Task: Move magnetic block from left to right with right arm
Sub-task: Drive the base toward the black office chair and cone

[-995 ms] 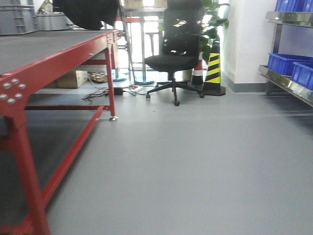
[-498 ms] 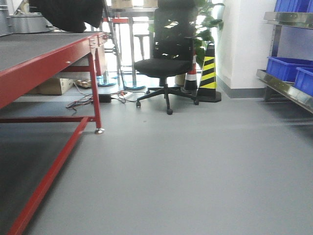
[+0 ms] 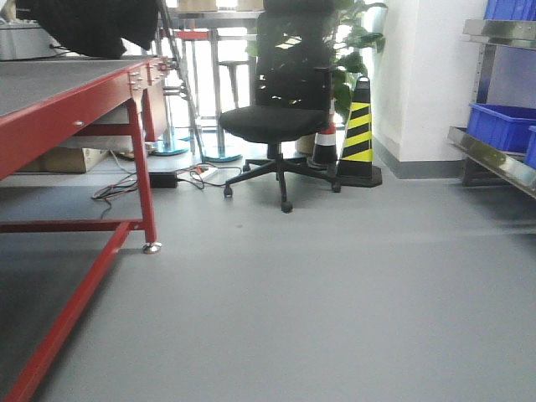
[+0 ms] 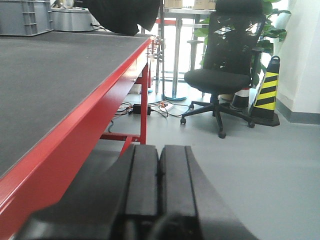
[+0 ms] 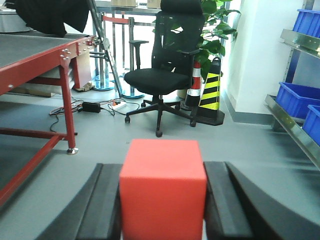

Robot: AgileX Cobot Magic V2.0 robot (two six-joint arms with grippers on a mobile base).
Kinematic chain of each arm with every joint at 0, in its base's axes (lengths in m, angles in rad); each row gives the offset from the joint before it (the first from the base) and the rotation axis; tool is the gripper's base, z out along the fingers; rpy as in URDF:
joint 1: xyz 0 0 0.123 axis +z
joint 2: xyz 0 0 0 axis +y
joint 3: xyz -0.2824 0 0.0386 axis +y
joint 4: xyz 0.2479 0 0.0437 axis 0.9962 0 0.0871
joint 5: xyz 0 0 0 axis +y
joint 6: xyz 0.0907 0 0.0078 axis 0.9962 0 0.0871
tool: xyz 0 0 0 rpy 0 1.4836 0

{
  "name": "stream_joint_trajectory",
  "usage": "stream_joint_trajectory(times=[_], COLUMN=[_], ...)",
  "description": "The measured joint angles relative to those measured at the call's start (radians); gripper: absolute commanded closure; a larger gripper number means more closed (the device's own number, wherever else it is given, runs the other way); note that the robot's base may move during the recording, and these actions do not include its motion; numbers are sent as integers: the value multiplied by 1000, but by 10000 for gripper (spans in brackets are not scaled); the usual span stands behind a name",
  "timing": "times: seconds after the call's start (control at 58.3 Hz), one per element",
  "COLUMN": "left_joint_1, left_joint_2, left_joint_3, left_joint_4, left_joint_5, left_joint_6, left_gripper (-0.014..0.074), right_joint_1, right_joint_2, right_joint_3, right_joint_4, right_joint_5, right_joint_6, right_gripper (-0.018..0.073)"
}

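One change is marked in the front view: the grey floor (image 3: 335, 293), smooth and faintly glossy, is now seen from a new place. The table (image 3: 75, 117) has slid toward the left edge, and the chair (image 3: 280, 117) has grown larger and nearer. From this it is judged that the base is being driven forward, so the carry is under way and only the set-down is left.

The table is built of red-painted steel with bolted corners and a dark, matte, grainy top. The chair is black, with a mesh back, a padded seat and a star base on castors. Blue plastic bins (image 3: 498, 126) are kept on a bare metal shelf at the right. A cone (image 3: 358, 134) is banded in black and yellow.

The block (image 5: 162, 187), a plain red cube with matte faces and sharp edges, is clamped between the black fingers of the right gripper (image 5: 163, 200) and held clear above the floor. The left gripper (image 4: 159, 185) is seen beside the table edge with its flat pads pressed together on nothing.
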Motion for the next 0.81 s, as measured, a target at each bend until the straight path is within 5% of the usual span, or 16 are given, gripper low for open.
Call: stream_joint_trajectory(times=[0.806], left_joint_1=[0], left_joint_2=[0], left_joint_3=[0], left_joint_4=[0], left_joint_5=[0], left_joint_6=[0], left_gripper=[713], right_joint_1=[0], right_joint_2=[0], right_joint_3=[0], right_joint_4=[0], right_joint_5=[0], right_joint_6=[0], right_gripper=[306])
